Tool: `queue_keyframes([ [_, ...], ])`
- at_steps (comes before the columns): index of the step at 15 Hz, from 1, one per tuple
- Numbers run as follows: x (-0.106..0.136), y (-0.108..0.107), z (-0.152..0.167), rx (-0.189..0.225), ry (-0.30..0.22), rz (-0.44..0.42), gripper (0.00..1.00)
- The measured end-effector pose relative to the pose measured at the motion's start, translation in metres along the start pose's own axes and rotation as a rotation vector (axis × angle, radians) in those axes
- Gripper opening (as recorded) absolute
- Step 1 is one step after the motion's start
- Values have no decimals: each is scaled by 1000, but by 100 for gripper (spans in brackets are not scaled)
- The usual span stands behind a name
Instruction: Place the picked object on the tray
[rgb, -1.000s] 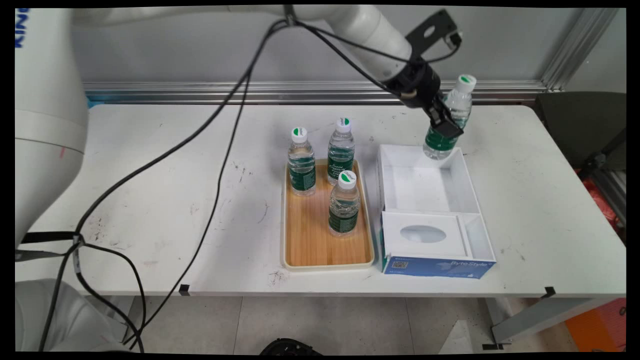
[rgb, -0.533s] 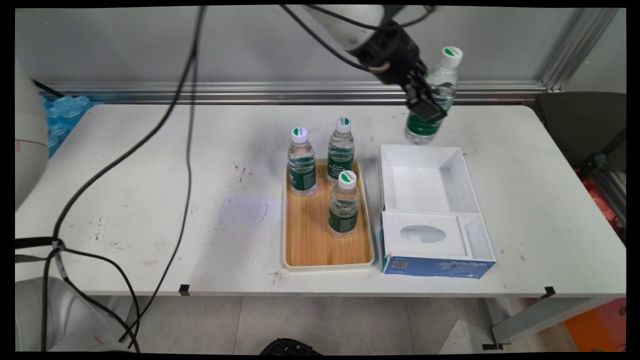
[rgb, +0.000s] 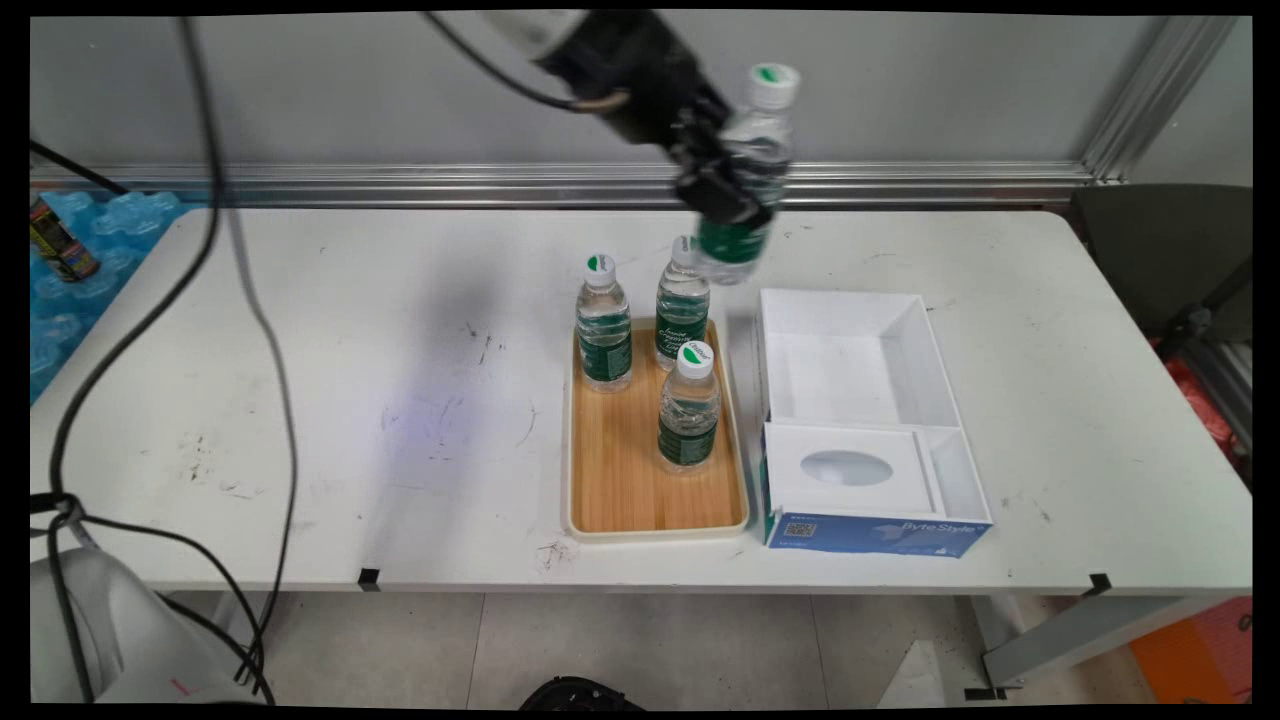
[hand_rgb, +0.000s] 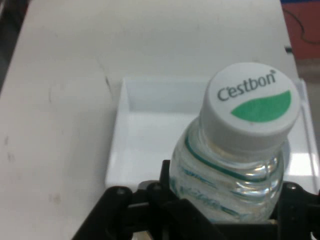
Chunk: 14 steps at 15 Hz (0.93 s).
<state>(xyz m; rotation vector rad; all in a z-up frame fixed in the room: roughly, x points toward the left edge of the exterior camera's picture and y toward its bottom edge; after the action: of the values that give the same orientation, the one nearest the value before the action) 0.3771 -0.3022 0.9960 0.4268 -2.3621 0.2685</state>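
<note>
Main view: gripper (rgb: 722, 195) clamps a Cestbon water bottle (rgb: 745, 180), airborne at 12 o'clock of the wooden tray (rgb: 655, 500), three bottles there; white box (rgb: 850, 300) at 3 o'clock.

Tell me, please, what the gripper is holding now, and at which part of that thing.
The gripper holds a water bottle by the middle of its body, below the white cap, clear of the table.

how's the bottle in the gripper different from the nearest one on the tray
The held bottle hangs tilted in the air, clamped by the gripper; the nearest tray bottle stands upright and free on the wooden tray. Both are clear, with green labels and white caps.
</note>
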Motion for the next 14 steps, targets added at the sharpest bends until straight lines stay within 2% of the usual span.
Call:
queue_keyframes([
  [4,-40,15,-50,-11,-54,-31,0],
  [7,-63,22,-70,-21,-79,-39,0],
  [10,-87,29,-80,-31,-97,-36,0],
  [14,-117,36,-70,-45,-102,-16,0],
])
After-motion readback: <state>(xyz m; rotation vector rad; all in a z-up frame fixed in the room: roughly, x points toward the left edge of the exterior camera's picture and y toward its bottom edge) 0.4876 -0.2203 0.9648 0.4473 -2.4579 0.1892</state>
